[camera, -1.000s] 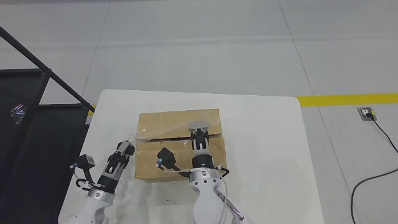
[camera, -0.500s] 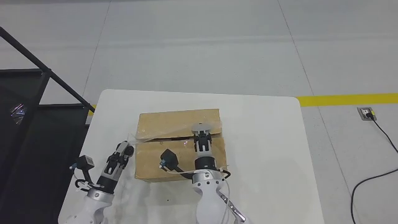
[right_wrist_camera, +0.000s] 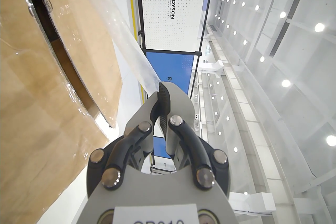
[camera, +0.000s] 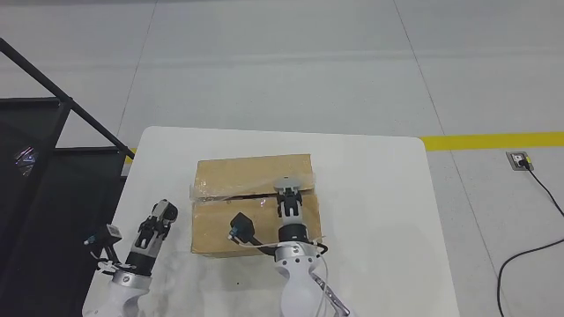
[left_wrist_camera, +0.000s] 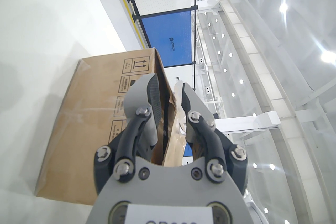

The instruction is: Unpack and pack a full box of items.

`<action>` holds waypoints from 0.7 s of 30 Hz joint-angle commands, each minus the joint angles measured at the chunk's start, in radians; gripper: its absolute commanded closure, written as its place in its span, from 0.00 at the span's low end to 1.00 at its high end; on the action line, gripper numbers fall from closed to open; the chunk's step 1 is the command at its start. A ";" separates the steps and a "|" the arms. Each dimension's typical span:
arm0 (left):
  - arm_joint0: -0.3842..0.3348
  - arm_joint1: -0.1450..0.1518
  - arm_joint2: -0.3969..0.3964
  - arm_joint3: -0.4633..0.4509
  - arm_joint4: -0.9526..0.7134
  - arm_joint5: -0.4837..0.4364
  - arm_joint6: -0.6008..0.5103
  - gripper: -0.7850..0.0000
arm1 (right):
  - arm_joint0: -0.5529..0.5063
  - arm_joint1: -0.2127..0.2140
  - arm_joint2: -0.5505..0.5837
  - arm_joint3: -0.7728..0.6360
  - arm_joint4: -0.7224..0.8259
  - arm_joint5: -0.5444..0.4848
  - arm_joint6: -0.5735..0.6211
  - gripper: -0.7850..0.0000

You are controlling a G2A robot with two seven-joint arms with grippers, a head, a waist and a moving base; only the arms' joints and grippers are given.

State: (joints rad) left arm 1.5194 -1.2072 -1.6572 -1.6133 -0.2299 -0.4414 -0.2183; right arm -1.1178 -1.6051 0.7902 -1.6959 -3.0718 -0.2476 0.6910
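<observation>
A brown cardboard box (camera: 251,176) stands in the middle of the white table (camera: 379,229), its top flaps parted by a narrow dark gap. My right gripper (camera: 288,195) hovers over the box top near the seam. It is shut on a strip of clear packing tape (right_wrist_camera: 126,43) that runs from its fingertips (right_wrist_camera: 164,96) back to the box (right_wrist_camera: 39,83). My left gripper (camera: 161,216) sits low to the left of the box, apart from it. In its wrist view this gripper (left_wrist_camera: 170,100) is open and empty, facing the box's side (left_wrist_camera: 89,114).
A black frame and dark netting (camera: 35,167) stand off the table's left edge. Bare table lies to the right of the box and along the front edge (camera: 229,286). Loose clear tape clings to the box edges (left_wrist_camera: 181,104).
My left gripper has drawn back to the left, away from the box side. The right gripper has shifted slightly toward the near side, keeping hold of the tape.
</observation>
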 commanded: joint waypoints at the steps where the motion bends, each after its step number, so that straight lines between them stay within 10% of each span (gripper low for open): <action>1: 0.005 0.001 -0.014 -0.017 -0.002 0.000 0.001 0.71 | -0.003 0.000 0.001 0.001 0.000 0.002 -0.004 1.00; 5: 0.006 0.003 -0.039 -0.056 0.016 0.001 0.002 0.59 | -0.003 -0.001 0.004 0.001 0.000 0.003 -0.009 1.00; 7: 0.001 0.006 -0.052 -0.080 0.039 0.011 -0.010 0.00 | -0.003 -0.001 0.004 0.001 0.000 0.002 -0.010 1.00; 21: -0.091 0.035 -0.100 -0.241 0.179 0.149 -0.255 0.00 | 0.003 -0.004 0.001 0.002 0.000 -0.015 -0.011 1.00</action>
State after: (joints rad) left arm 1.4436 -1.1737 -1.7688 -1.8531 -0.0624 -0.3062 -0.4558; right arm -1.1150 -1.6088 0.7915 -1.6944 -3.0718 -0.2626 0.6809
